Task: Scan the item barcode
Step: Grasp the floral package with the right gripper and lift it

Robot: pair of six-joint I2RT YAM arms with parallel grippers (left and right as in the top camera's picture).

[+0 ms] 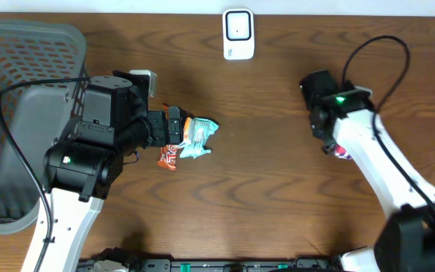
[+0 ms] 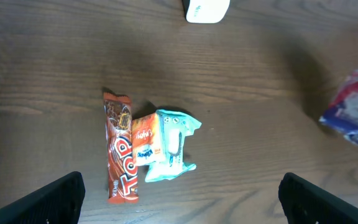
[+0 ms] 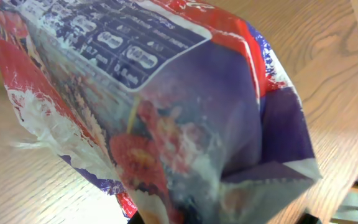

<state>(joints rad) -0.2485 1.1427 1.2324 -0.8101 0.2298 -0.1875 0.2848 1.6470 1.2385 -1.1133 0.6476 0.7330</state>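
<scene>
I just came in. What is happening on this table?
The right gripper is shut on a purple and red snack bag, not yet at the white scanner. The left gripper hangs open over a red chocolate bar, an orange packet and a teal packet, touching none.

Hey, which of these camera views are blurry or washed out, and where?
Right wrist: the bag fills the frame at very close range, so its print looks soft. Left wrist: the Top bar in the middle is sharp, while the bag at the right edge is blurred. Overhead: the light is even, and the white scanner looks clear.
</scene>
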